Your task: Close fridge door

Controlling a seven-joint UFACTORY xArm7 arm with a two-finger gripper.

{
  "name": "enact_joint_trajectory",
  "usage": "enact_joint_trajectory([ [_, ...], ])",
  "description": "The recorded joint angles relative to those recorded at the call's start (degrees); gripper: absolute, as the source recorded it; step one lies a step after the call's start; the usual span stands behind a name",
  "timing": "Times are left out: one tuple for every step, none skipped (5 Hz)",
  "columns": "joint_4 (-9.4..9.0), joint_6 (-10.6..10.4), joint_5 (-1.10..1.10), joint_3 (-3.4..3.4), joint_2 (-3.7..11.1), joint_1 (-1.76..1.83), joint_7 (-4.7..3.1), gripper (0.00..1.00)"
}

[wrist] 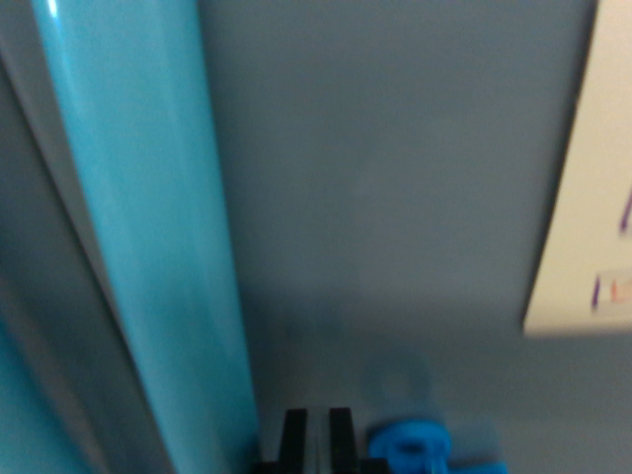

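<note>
Grey fridge door (395,178) fills the view directly ahead of the gripper (316,439), its teal handle bar (148,237) just left and a paper note (588,197) upper right. Black fingers sit nearly together, holding nothing. Pushing off-centre, the tips could skid across the smooth panel.

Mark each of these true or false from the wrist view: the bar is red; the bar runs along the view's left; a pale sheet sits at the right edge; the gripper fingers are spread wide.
1. The bar is red. False: the glossy bar is turquoise.
2. The bar runs along the view's left. True.
3. A pale sheet sits at the right edge, against the grey panel. True.
4. The gripper fingers are spread wide. False: they stand close together, a thin gap between.
</note>
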Motion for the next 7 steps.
enact_joint_trajectory([
  [0.00, 0.00, 0.00, 0.00, 0.00, 0.00, 0.00, 1.00],
  [1.95, -1.74, 0.00, 0.01, 2.02, 0.00, 0.00, 1.00],
  [1.95, -1.74, 0.00, 0.01, 2.02, 0.00, 0.00, 1.00],
  [2.04, -2.46, 0.00, 0.02, 2.39, 0.00, 0.00, 1.00],
  [2.04, -2.46, 0.00, 0.02, 2.39, 0.00, 0.00, 1.00],
  [2.03, -2.46, 0.00, 0.02, 2.39, 0.00, 0.00, 1.00],
  [2.03, -2.46, 0.00, 0.02, 2.39, 0.00, 0.00, 1.00],
])
